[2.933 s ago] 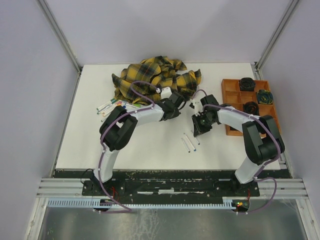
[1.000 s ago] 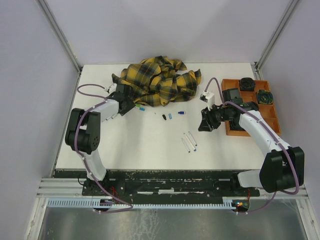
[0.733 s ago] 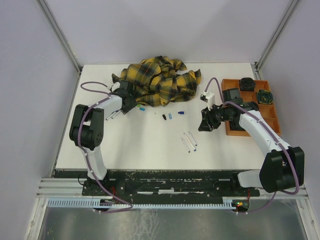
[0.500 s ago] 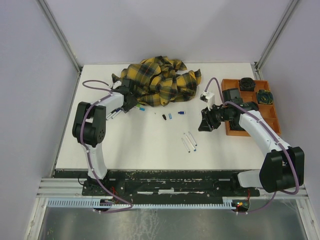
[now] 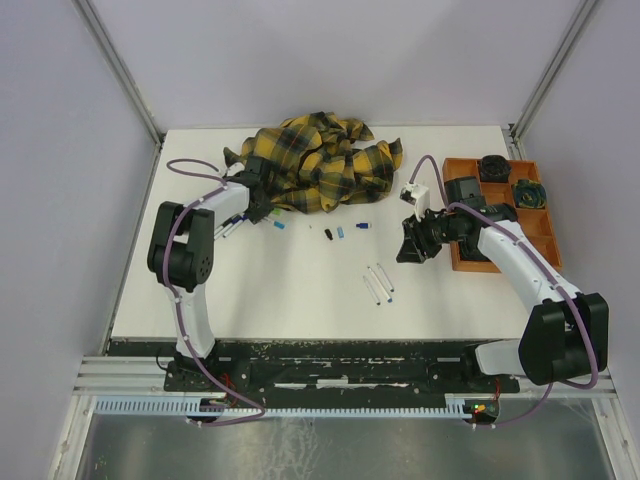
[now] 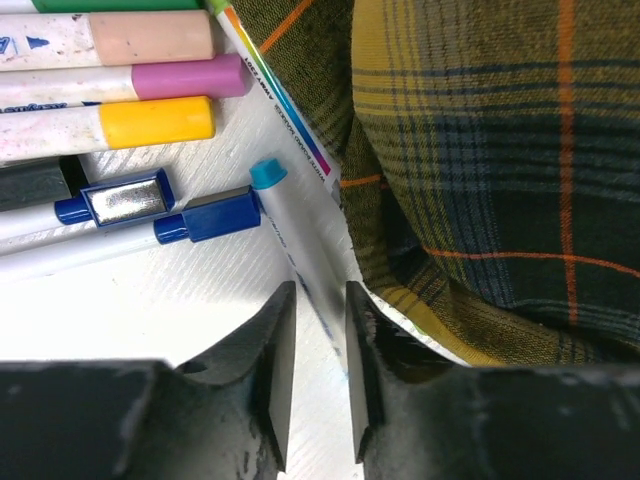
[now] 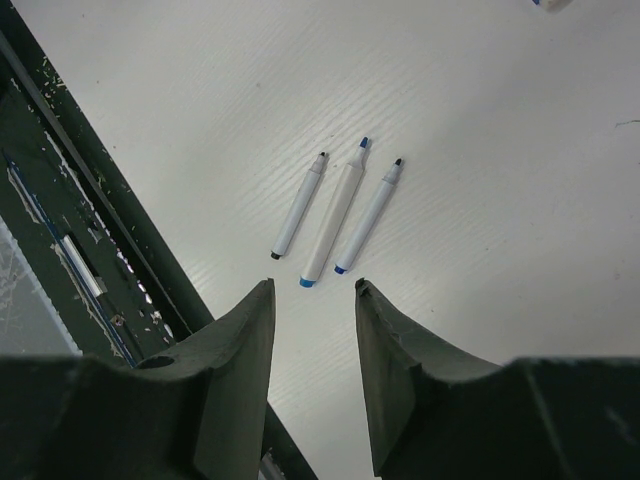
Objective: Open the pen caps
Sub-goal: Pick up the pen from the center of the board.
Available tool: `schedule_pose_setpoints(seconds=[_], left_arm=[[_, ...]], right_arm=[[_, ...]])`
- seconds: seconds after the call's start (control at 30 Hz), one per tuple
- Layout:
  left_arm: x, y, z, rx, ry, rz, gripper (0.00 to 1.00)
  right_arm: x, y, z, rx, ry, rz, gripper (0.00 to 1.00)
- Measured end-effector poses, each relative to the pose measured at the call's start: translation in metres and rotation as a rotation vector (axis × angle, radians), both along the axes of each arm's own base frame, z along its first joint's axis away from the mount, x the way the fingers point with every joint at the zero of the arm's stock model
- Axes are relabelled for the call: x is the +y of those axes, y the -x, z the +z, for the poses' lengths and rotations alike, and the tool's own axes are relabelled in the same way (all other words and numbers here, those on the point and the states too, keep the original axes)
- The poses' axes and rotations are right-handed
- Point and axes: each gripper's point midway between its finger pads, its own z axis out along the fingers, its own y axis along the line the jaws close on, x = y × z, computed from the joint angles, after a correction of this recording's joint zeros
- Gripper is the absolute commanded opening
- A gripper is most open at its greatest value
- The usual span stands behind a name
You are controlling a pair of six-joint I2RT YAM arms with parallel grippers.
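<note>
White table [image 5: 300,300]: plaid cloth [image 6: 480,150] against capped pens [image 6: 100,85].

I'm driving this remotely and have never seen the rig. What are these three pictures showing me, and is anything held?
It is a left arm and a right arm, each ending in a two-finger gripper, bolted at the near edge of a table. The overhead picture shows both: left gripper by a plaid cloth, right gripper near an orange tray, loose caps between. The other pictures come from wrist cameras. The left one shows its jaws straddling a white pen with a light-blue cap, beside more capped pens; whether they grip it I cannot tell. The right one shows open, empty jaws above three uncapped pens.
</note>
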Motion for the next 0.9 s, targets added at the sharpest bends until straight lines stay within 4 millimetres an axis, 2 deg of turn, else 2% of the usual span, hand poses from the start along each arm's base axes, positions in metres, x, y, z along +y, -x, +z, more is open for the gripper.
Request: schedule_pose_setpoints(seconds=[0.1,0.27,0.43,0.5,0.6,0.63,0.8,0.9], left_arm=[[0.000,0.002,-0.001,0.006,-0.002,-0.002,0.28],[-0.001,0.004,-0.002,0.002,0.001,-0.006,0.32],[-0.002,0.005,-0.002,-0.009,0.005,-0.021,0.32],[-0.002,0.005,-0.003,-0.014,0.004,-0.026,0.27],[-0.002,0.006,-0.003,-0.014,-0.003,-0.038,0.06],[-0.002,0.007,-0.003,-0.015,-0.004,-0.042,0.03],[-0.003,0.010,-0.001,-0.021,-0.001,-0.074,0.03],[-0.003,0.022,0.000,-0.012,-0.007,-0.102,0.03]], right_arm=[[0.000,0.000,0.000,0.000,0.000,0.000,0.46],[0.000,0.000,0.000,0.000,0.000,0.000,0.46],[0.000,0.000,0.000,0.000,0.000,0.000,0.46],[0.000,0.000,0.000,0.000,0.000,0.000,0.46],[0.000,0.000,0.000,0.000,-0.001,0.000,0.46],[0.000,0.000,0.000,0.000,-0.001,0.000,0.46],[0.000,0.000,0.000,0.001,-0.003,0.001,0.46],[0.001,0.001,0.001,0.002,-0.007,0.004,0.47]])
